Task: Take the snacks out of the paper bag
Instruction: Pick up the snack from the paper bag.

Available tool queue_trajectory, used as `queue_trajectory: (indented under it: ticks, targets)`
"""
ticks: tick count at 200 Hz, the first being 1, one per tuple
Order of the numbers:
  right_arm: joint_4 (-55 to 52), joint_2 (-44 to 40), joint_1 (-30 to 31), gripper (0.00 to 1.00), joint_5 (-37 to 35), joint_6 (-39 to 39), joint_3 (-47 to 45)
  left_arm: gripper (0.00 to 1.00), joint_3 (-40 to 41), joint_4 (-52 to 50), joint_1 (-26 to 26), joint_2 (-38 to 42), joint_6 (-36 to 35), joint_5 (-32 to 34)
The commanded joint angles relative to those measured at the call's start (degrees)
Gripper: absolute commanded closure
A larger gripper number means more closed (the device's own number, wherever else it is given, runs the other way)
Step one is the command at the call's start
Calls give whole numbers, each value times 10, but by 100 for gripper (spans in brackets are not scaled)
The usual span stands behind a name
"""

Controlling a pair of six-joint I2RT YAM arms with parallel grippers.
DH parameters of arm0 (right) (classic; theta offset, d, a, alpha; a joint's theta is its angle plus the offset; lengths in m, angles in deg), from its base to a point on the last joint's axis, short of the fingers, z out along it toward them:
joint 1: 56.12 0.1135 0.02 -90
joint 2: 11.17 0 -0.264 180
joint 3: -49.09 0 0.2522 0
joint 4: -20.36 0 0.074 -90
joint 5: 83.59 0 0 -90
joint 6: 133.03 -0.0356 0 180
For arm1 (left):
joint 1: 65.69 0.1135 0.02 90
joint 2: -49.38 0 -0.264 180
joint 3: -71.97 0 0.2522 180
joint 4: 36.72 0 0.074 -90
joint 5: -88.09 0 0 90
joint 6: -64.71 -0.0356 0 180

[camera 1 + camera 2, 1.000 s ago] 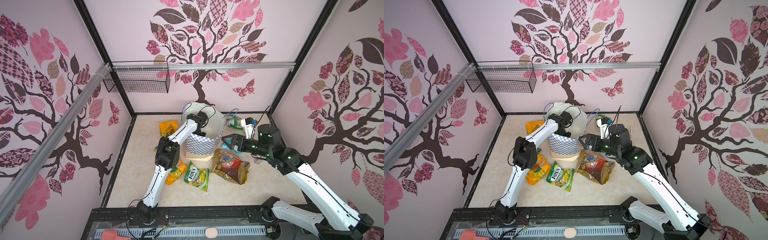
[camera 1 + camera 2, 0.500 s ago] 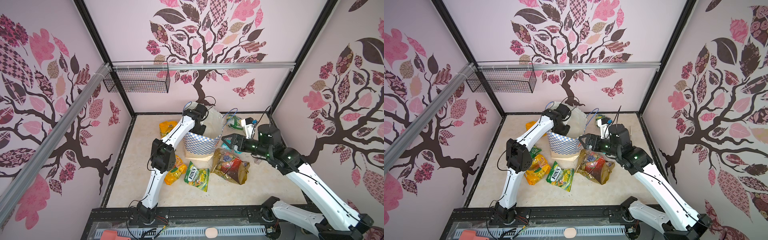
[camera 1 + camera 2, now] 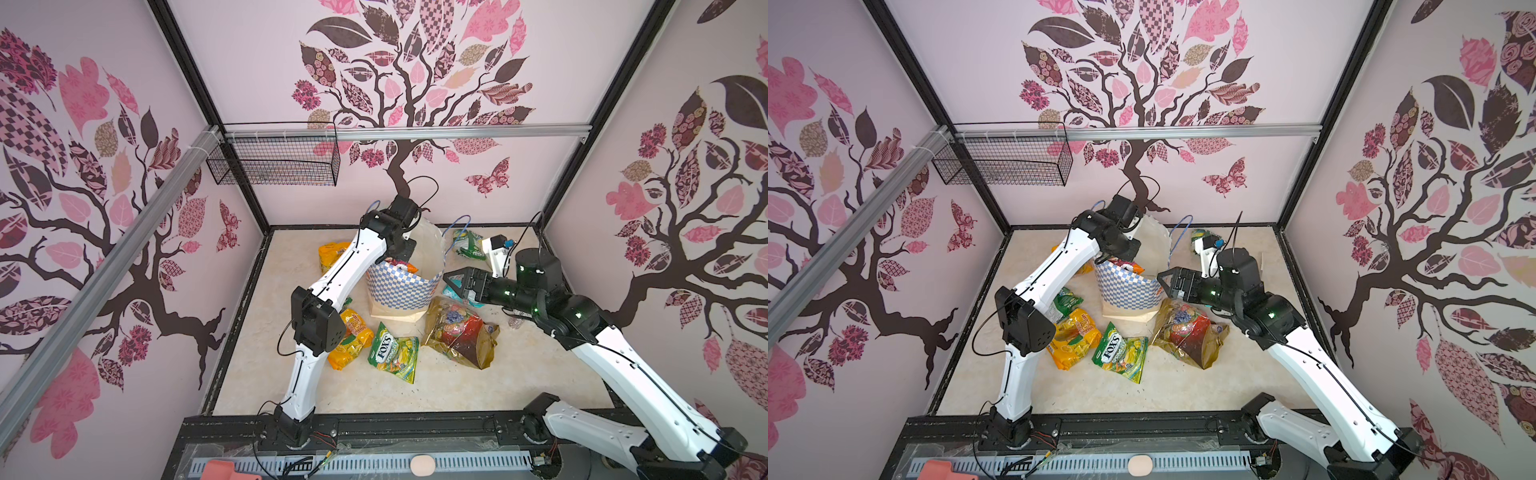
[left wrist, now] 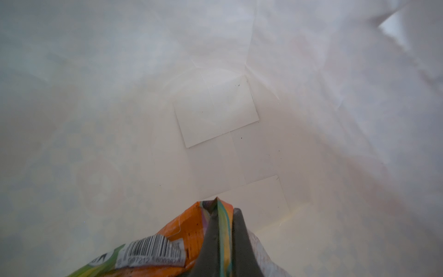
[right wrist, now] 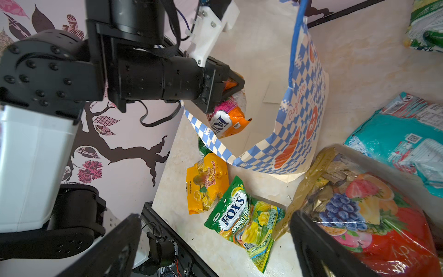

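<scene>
Left wrist view puts your left gripper [image 4: 226,206] inside the paper bag [image 4: 215,108]. Its 2 dark fingers [image 4: 211,239] are pinched tight on the sealed edge of an orange packet [image 4: 167,239], with the bag's white floor beyond.

Right wrist view adds what that one hides. The orange packet [image 5: 227,122] reads FOX'S and hangs from the left gripper [image 5: 231,84] at the bag's mouth, partly behind the checked rim. In both top views you get only a sliver of the orange packet [image 3: 399,266].

Your right gripper [image 3: 449,284] stands wide and empty just beside the bag's right wall.

On the tabletop [image 3: 415,395] around the bag lie several more, among them:
- a yellow packet [image 3: 351,336]
- a green FOX'S packet [image 3: 392,351]
- a gold-and-red pack [image 3: 459,332]
- a teal packet [image 5: 402,139]
</scene>
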Motion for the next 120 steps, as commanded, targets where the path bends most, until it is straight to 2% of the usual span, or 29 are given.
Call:
queue_trajectory:
  ticks: [1,92,120]
  targets:
    - [6,-9,2,0,-1,0,-2,100,-25,26,-4,32,-13,33]
    - [6,-7,2,0,0,-1,1,100,-32,52,-13,80,-15,36]
    - [9,-7,2,0,1,-2,1,100,-38,63,-22,105,-31,61]
